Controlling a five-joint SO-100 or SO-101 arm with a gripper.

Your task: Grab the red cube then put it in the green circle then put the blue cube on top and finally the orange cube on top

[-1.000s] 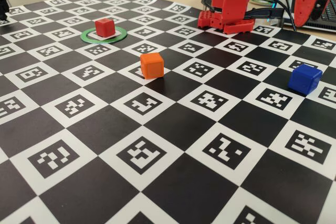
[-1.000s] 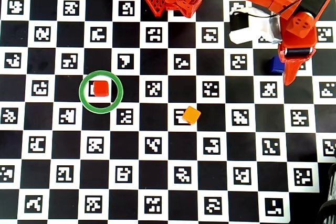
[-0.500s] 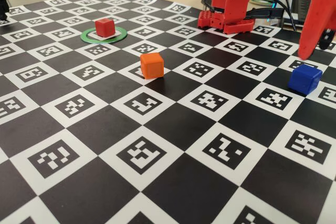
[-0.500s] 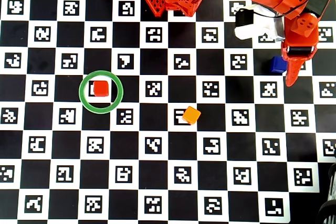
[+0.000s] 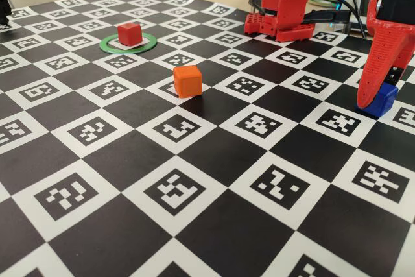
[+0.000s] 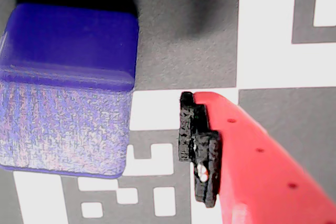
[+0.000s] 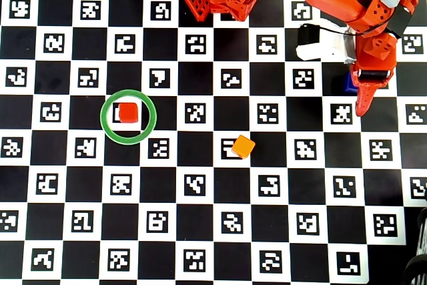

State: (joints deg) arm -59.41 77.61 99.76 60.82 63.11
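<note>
Red cube (image 7: 128,113) inside the green circle (image 7: 107,129), orange cube (image 7: 243,146) at its 4 o'clock — gripper (image 5: 367,98) down over the blue cube (image 6: 65,87), gap apparent in wrist view only, spread unclear.

In the overhead view, red cube (image 7: 129,113) inside green circle (image 7: 107,129); orange cube (image 7: 243,146) right.

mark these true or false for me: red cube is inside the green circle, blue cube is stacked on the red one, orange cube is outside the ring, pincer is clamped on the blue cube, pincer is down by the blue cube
1. The red cube sits inside the green circle. True.
2. The blue cube is stacked on the red cube. False: it rests on the board, far from the ring.
3. The orange cube lies outside the ring. True.
4. The pincer is clamped on the blue cube. False: the wrist view shows a gap between the visible fingertip and the cube.
5. The pincer is down beside the blue cube. True.
</note>
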